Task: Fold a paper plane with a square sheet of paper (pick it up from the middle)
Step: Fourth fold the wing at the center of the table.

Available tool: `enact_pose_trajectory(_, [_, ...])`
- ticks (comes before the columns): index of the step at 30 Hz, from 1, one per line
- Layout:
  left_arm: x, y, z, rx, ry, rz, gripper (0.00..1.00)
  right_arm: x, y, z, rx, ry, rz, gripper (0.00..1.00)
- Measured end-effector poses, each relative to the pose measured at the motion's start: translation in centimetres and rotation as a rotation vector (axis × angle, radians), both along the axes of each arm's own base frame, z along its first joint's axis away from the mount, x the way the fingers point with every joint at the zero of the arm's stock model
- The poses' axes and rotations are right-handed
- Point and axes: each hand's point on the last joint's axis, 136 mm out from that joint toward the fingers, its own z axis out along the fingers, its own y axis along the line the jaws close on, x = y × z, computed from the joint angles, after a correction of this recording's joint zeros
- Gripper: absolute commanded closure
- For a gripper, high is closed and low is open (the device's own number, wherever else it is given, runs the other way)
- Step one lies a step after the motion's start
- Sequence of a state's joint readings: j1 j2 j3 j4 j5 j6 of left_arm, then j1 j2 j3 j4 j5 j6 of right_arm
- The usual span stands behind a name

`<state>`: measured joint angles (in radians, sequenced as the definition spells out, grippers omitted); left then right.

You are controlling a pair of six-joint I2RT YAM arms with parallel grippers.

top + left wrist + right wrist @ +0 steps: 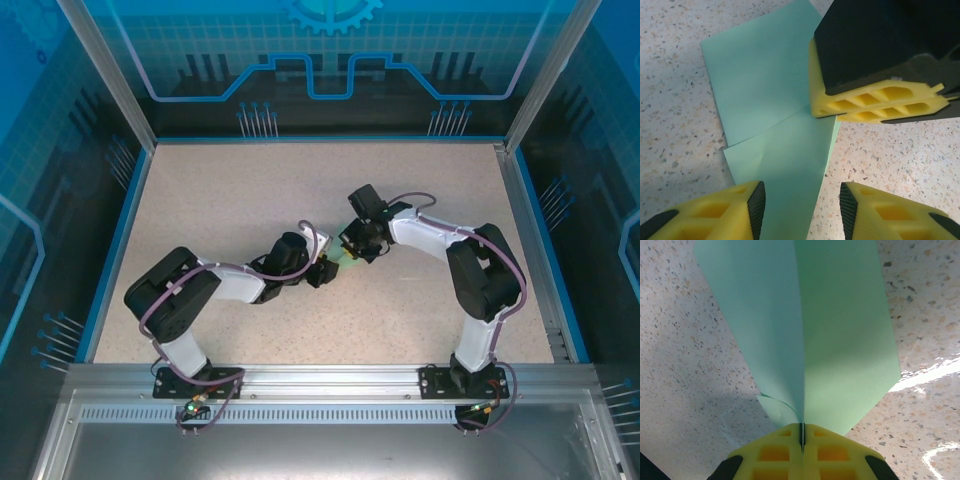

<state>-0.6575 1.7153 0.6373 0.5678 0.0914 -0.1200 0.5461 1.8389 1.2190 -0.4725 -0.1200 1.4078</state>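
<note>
The pale mint-green sheet of paper [835, 330] is folded along a centre crease into a rough paper plane shape, its two flaps spreading away from the crease. My right gripper [802, 432] is shut on that crease at one end. In the left wrist view the paper [765, 95] lies as two overlapping flaps on the table, with the right gripper's yellow fingers [875, 102] pinching its edge. My left gripper [802, 200] is open, one flap running between its jaws without touching the pads. From above, both grippers [325, 270] [352, 250] meet over the paper [345, 258] at mid-table.
The speckled beige tabletop [250, 190] is bordered by a blue rim and metal frame posts [115, 75]. Both arms reach inward from their bases at the near edge, elbows out to the sides.
</note>
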Motion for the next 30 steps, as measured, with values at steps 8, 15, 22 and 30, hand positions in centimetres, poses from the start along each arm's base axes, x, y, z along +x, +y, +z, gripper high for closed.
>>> enact_pose_trajectory(8, [0.1,0.0,-1.1,0.029,-0.013,-0.021,0.64,0.1,0.6,0.2,0.030,0.022,0.001,1.00])
enact_pose_trajectory(15, [0.3,-0.1,-0.8,0.029,-0.038,-0.023,0.76,0.0,0.8,-0.1,0.039,0.045,0.001,1.00])
enact_pose_trajectory(22, [0.3,-0.1,-1.4,0.036,-0.029,-0.023,0.75,-0.1,0.8,-0.6,0.049,0.068,0.003,1.00])
enact_pose_trajectory(30, [0.3,-0.1,-1.7,0.036,-0.018,-0.018,0.91,-0.1,0.9,-0.5,0.079,0.074,0.030,0.66])
